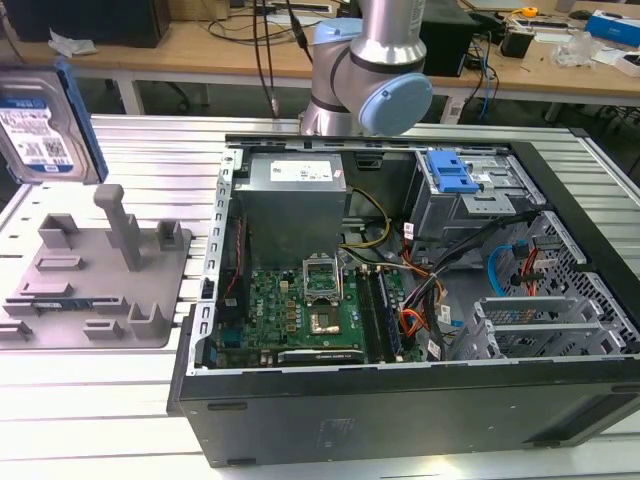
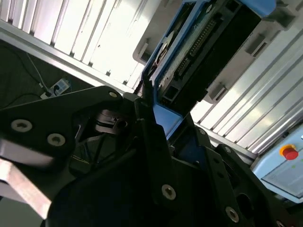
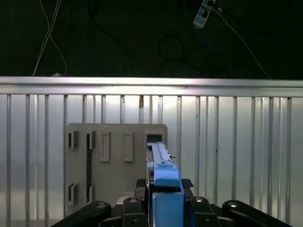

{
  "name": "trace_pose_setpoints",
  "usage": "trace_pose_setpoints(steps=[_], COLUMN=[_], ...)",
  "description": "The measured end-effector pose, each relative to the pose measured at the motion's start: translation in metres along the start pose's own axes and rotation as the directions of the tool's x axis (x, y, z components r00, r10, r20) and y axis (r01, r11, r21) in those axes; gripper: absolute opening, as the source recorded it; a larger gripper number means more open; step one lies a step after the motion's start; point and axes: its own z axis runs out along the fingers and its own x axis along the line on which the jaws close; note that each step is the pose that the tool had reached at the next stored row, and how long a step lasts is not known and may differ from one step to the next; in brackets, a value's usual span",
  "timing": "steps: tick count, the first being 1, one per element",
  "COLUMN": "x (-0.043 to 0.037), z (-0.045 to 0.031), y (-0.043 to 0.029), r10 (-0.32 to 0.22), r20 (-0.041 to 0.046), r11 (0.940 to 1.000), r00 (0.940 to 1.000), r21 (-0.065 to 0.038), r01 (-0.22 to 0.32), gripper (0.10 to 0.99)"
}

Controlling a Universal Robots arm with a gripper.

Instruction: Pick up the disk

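Observation:
The disk [image 1: 45,125] stands upright in the air at the exterior view's far left, label toward the camera, blue frame round its edges. It hangs above and behind the grey fixture [image 1: 95,275] with upright posts. In the first wrist view the disk [image 3: 161,165] shows edge-on, rising from my gripper [image 3: 165,208], whose black fingers close on its blue frame. Beyond it the fixture [image 3: 116,161] lies flat on the slatted table. In the second wrist view the disk [image 2: 203,52] shows its connector edge just past my gripper [image 2: 165,123].
An open computer case [image 1: 400,300] takes up the middle and the exterior view's right, with a blue bracket [image 1: 455,180] and grey bays inside. The arm [image 1: 380,70] rises behind the case. The slatted table's edge [image 3: 151,85] runs behind the fixture.

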Motion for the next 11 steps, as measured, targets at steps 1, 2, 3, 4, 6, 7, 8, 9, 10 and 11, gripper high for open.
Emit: trace_pose_setpoints(steps=[1,2,3,4,6,7,8,9,10,11], x=[0.0,0.0,0.0,0.0,0.0,0.0,0.0,0.0,0.0,0.0], z=[-0.0067,-0.014,-0.0187,-0.0256,-0.0379,-0.0428,-0.0492,-0.0548,-0.0596,-0.0633], y=[0.0001,0.0002,0.0002,0.0004,0.0005,0.0005,0.0006,0.0006,0.0006,0.0006], r10=[0.0,0.0,0.0,0.0,0.0,0.0,0.0,0.0,0.0,0.0], r20=[0.0,0.0,0.0,0.0001,0.0,0.0,0.0,0.0001,0.0001,0.0001], r11=[1.0,1.0,1.0,1.0,1.0,1.0,1.0,1.0,1.0,1.0], r00=[1.0,1.0,1.0,1.0,1.0,1.0,1.0,1.0,1.0,1.0], r21=[0.0,0.0,0.0,0.0,0.0,0.0,0.0,0.0,0.0,0.0], r01=[0.0,0.0,0.0,0.0,0.0,0.0,0.0,0.0,0.0,0.0], gripper=[0.369,0.369,0.369,0.369,0.369,0.369,0.369,0.369,0.369,0.369])
